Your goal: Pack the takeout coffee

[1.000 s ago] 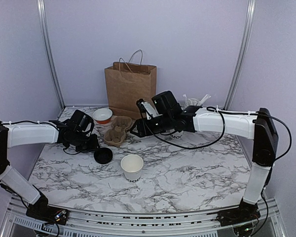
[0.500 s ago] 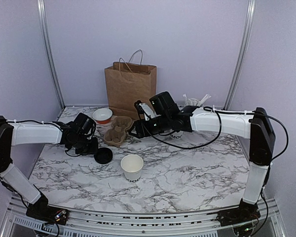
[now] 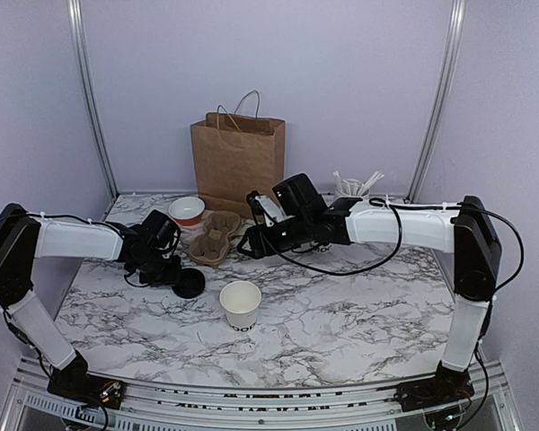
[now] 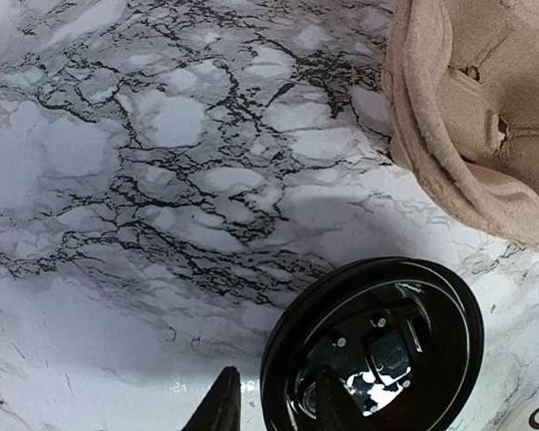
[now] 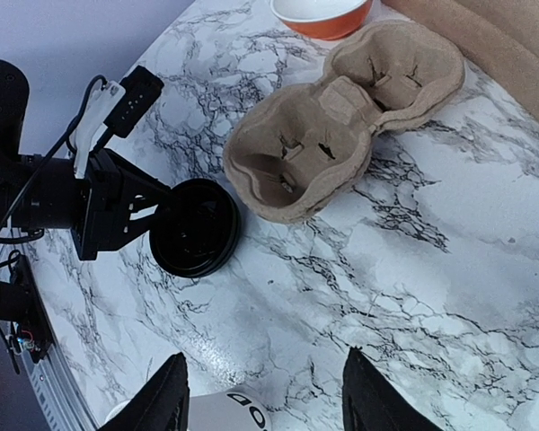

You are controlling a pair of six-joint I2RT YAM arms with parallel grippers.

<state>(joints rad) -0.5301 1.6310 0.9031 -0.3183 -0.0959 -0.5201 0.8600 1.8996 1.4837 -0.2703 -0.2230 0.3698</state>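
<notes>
- Left gripper (image 4: pixel 274 401), jaws parted, straddled the black lid (image 4: pixel 377 346) at its left rim; lid lay flat beside the carrier (image 3: pixel 214 238).
- White cup (image 3: pixel 241 303) stood upright, uncapped, just right of lid.
- Right gripper (image 5: pixel 265 395) hovered behind cup, fingers spread, empty.

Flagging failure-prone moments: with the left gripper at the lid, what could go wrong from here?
1. The lid lies flat, and the open left gripper straddles only its rim; closing may skid or flip it instead of gripping it.
2. The carrier sits close beside the lid, so a skid could push the lid against it.
3. The cup stands open near the open right gripper; a careless descent could tip it.
</notes>
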